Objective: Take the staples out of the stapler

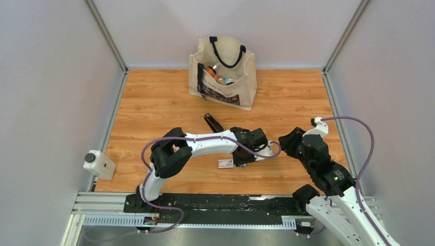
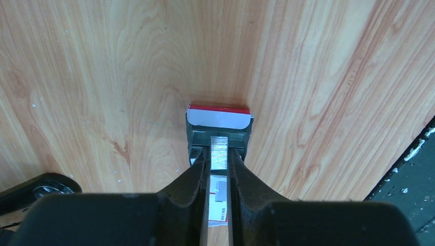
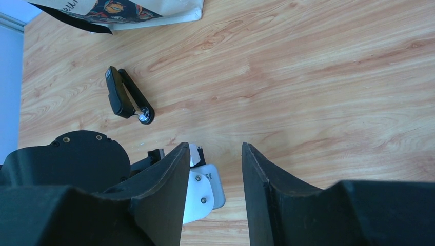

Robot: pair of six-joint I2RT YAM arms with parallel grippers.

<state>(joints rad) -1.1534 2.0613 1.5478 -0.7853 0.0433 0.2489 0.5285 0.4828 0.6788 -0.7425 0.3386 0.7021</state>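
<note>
Step in hand, as I read it: stowing a pulled staple strip (image 2: 219,147) in the staple box (image 2: 219,117). The strip is at the frame centre of the left wrist view. The left gripper (image 2: 219,156) is pinched on it, one finger on each long side, directly over the open box with its red-and-white flap folded back.

- Pinch lightly, since these strips snap.
- Line the strip up with the rows already in the box and lower it flat.
- Release only once it is seated.
- The box is light and loose on the table (image 1: 154,102), so don't push it sideways.

The right gripper (image 3: 214,154) has its jaws apart with nothing between them. It sits right of the box and could steady it if it slides.

The stapler (image 1: 212,123) lies at the top view's centre, just above the left gripper and below the tote bag (image 1: 223,72). Its long axis runs diagonally, upper left to lower right. In the right wrist view the stapler (image 3: 116,95) is splayed open in a narrow V, with the hinge at upper left and the free ends toward lower right. I can't tell whether any staples remain inside.
</note>
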